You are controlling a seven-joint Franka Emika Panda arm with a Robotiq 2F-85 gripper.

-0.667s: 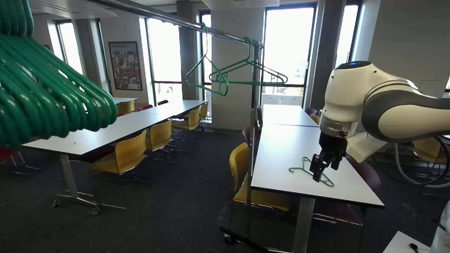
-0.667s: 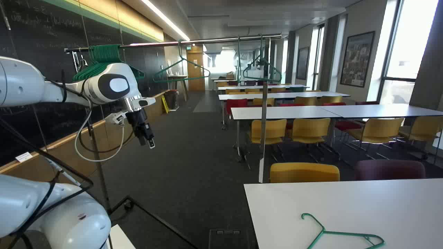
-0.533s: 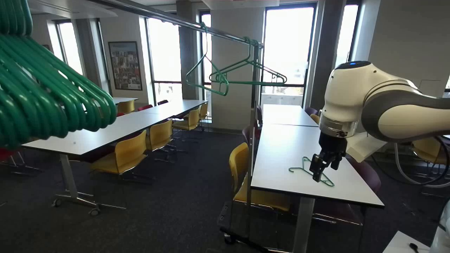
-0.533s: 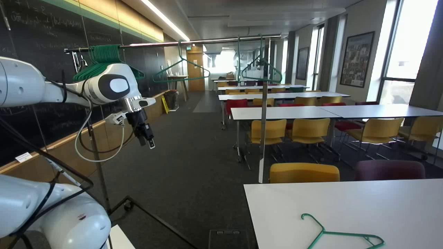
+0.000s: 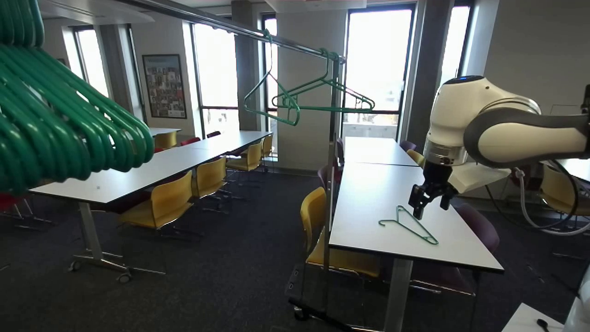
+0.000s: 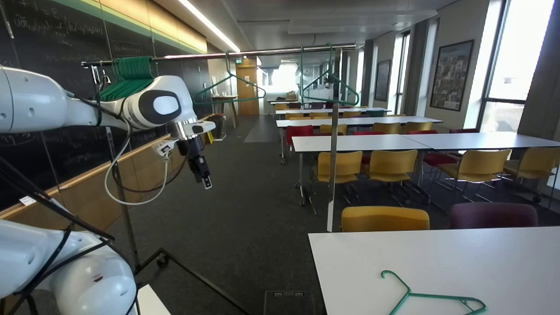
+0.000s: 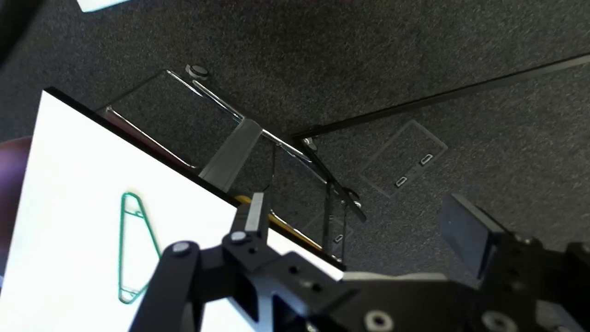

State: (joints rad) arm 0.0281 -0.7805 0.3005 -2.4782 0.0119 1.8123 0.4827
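Observation:
My gripper is open and empty. In the wrist view its two fingers stand wide apart with dark carpet and the table's edge behind them. The gripper shows in both exterior views, pointing down in mid-air. A green hanger lies flat on a white table. The hanger also shows in an exterior view, cut by the lower edge. In the wrist view the hanger lies left of the fingers, apart from them; its hook is hidden behind the gripper.
A metal rack rail carries a few spaced green hangers and a dense bunch. The rack's post stands beside the table. A yellow chair stands at the table's side. A cable loop hangs from the arm.
The arm has moved: the gripper stands higher in one exterior view, further right in the other, and no longer overlaps the table hanger. A hanging hanger has swung slightly. The gripper remains empty.

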